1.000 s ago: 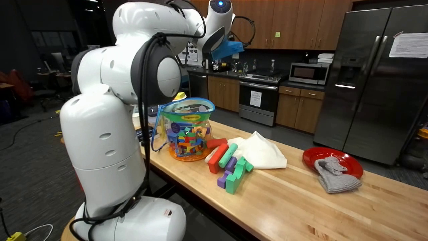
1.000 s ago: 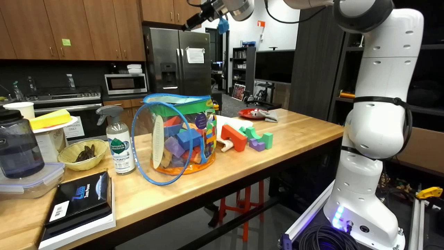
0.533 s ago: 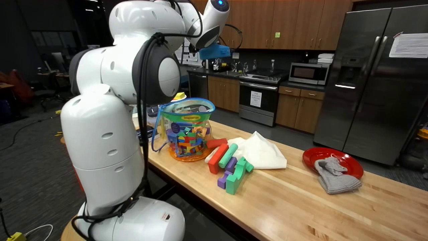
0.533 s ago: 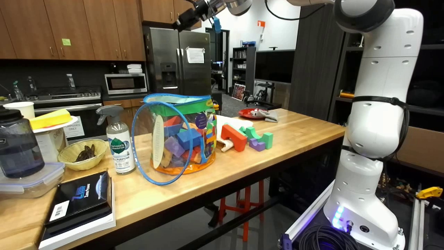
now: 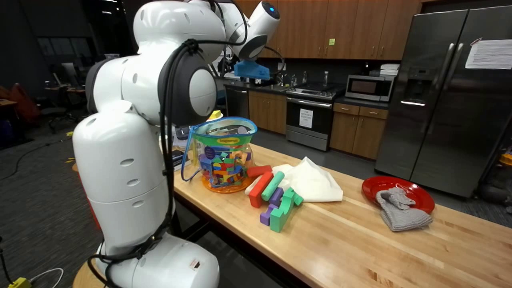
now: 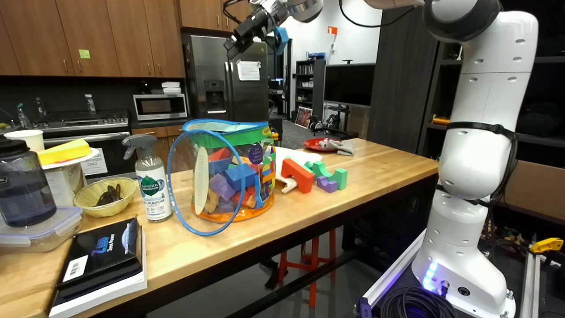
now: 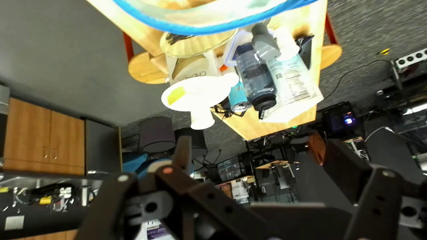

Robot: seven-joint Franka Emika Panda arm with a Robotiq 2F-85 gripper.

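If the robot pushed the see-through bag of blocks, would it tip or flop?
The bag probably won't tip easily, because its blocks sit low. Its clear sides might bend, since they look thin. Its blue-rimmed lid hangs open, so that could swing.

The long tabletop (image 5: 360, 244) is light wood. A clear bag of toy blocks (image 5: 229, 141) stands on it, just beside a white cloth (image 5: 312, 182). By the cloth sit a red block (image 6: 303, 173), and a green block (image 6: 339, 176) and a purple block (image 6: 327, 185), these 2 with a dip on top. Far along is a red plate (image 5: 373, 187). At the other end are a spray bottle (image 6: 152, 190), a yellow basket (image 6: 103, 210), a black book (image 6: 101, 293) and a plastic box (image 6: 48, 236).
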